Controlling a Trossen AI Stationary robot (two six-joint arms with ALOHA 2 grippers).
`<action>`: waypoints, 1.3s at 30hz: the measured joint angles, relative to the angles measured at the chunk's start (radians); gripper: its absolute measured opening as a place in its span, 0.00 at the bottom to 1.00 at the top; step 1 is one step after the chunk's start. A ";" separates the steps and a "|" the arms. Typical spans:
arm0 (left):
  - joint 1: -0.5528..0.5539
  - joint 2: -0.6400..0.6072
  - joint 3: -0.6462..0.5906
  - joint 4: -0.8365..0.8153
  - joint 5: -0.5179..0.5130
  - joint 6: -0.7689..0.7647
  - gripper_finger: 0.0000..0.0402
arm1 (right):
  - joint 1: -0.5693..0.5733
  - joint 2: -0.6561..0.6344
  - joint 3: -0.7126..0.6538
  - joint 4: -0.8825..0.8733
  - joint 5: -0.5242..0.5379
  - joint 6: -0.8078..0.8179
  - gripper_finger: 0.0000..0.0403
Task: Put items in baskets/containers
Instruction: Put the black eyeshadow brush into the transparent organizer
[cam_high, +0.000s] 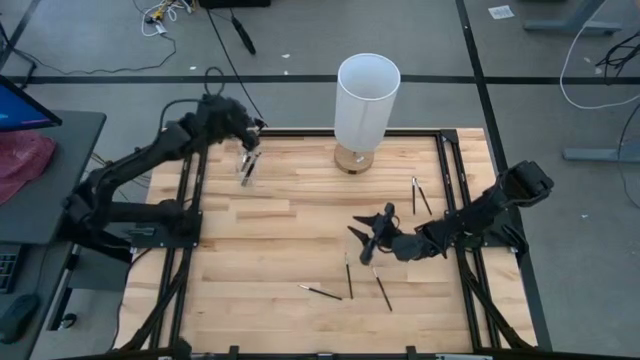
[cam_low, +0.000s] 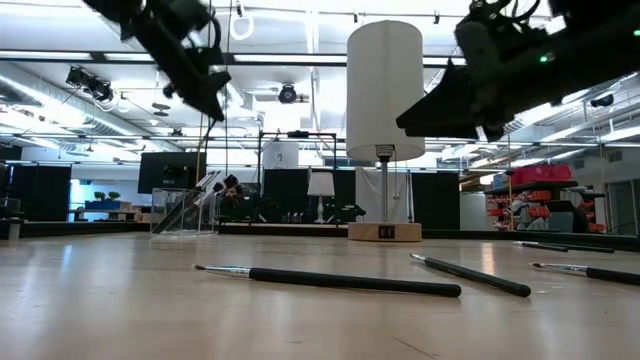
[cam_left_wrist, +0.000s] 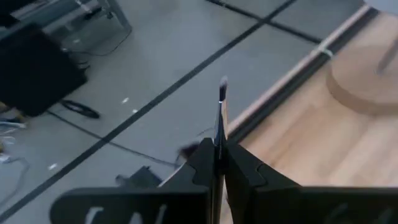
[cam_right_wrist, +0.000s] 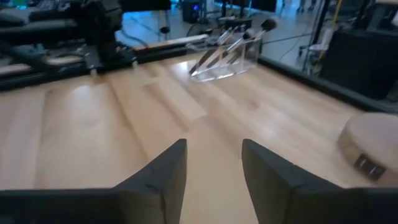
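The clear cup (cam_high: 247, 166) stands near the table's far left and holds several dark brushes that lean against its wall (cam_low: 186, 211); it also shows far off in the right wrist view (cam_right_wrist: 229, 55). My left gripper (cam_high: 246, 133) hovers above the cup, shut on one thin dark brush (cam_left_wrist: 219, 121). My right gripper (cam_high: 368, 236) is open above the table's middle right, its fingers apart over bare wood (cam_right_wrist: 214, 168). Loose brushes lie flat on the table: three near the front (cam_high: 320, 292) (cam_high: 348, 278) (cam_high: 383, 292) and two at the right (cam_high: 413, 194) (cam_high: 424, 199). My left gripper pinches the brush by its handle (cam_left_wrist: 218, 144) between the two shut fingers. The brush runs along the fingers, and its tufted tip (cam_left_wrist: 222, 84) sticks out past them. It is lifted clear of the table, and in the low view a thin length of it hangs below the gripper (cam_low: 209, 128).
A lamp with a white cylinder shade (cam_high: 367, 98) stands on a round wooden base (cam_high: 355, 158) at the far edge's middle, right of the cup. Black frame rails (cam_high: 452, 190) run along the table's left and right sides. Bare wood lies between the cup and the loose brushes.
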 joint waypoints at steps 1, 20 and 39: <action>0.039 0.008 -0.024 0.048 0.042 0.003 0.04 | -0.011 0.000 0.000 0.015 0.000 -0.018 0.38; 0.250 0.193 -0.344 0.570 0.301 0.028 0.04 | -0.081 -0.001 -0.001 0.133 -0.124 -0.055 0.39; 0.277 0.313 -0.322 0.556 0.376 0.052 0.26 | -0.068 -0.001 -0.001 0.174 -0.182 -0.004 0.39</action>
